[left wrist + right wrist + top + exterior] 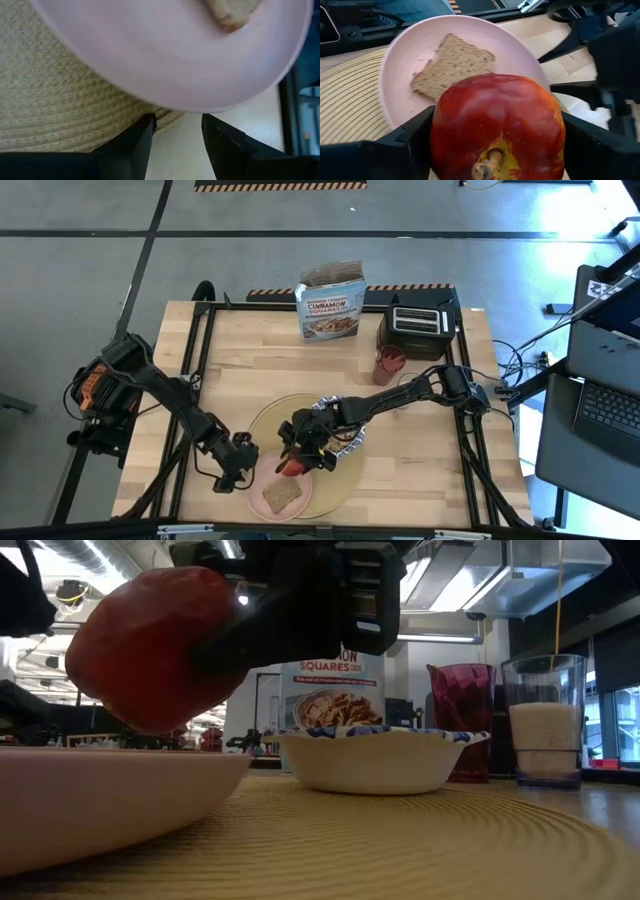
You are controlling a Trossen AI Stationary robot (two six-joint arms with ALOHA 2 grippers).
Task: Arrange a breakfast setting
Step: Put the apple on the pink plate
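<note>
Gripping the apple (497, 127), your right pincer (296, 463) hangs over the plate (410, 105) beside the toast (452, 65); your left pincer (177, 145) sits open at the plate's edge.

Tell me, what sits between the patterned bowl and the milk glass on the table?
In the low view, the red cup stands between the patterned bowl and the milk glass, set farther back, its side hidden partly behind the bowl's rim.

Dark jointed arms (170, 395) — orange patch, possibly housing.
</note>
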